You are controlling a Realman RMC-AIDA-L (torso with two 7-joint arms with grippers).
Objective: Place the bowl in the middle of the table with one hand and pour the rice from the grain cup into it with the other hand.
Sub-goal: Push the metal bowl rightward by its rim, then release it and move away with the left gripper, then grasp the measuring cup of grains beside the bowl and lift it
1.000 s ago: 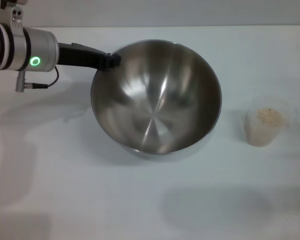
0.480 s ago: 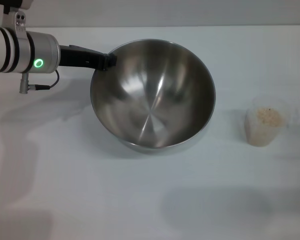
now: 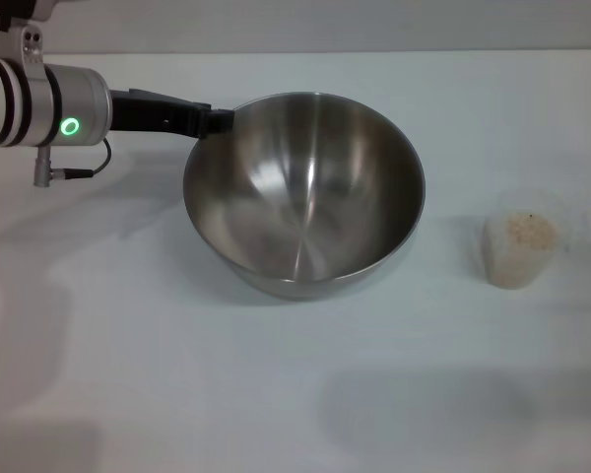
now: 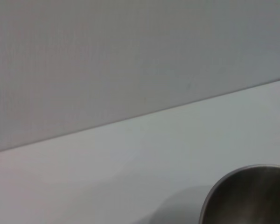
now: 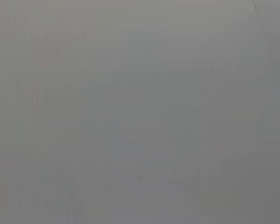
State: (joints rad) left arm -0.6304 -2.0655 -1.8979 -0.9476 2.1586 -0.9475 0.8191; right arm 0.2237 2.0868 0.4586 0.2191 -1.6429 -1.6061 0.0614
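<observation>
Our left gripper point(image 3: 217, 120) is clamped on the far-left rim of the bowl point(image 3: 305, 192), mid-table. The grain cup point(image 3: 518, 248) stands well right. A careless release could rock the bowl.

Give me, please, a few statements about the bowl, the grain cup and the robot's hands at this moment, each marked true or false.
1. The left hand is at the bowl's rim on the robot's left. True.
2. The grain cup stands inside the bowl. False: it stands apart on the table, to the bowl's right.
3. The rice is in the grain cup. True.
4. The bowl already holds rice. False: its inside shows only bare steel.
5. The right hand is gripping the grain cup. False: no hand is at the cup, and the right hand appears in no view.
</observation>
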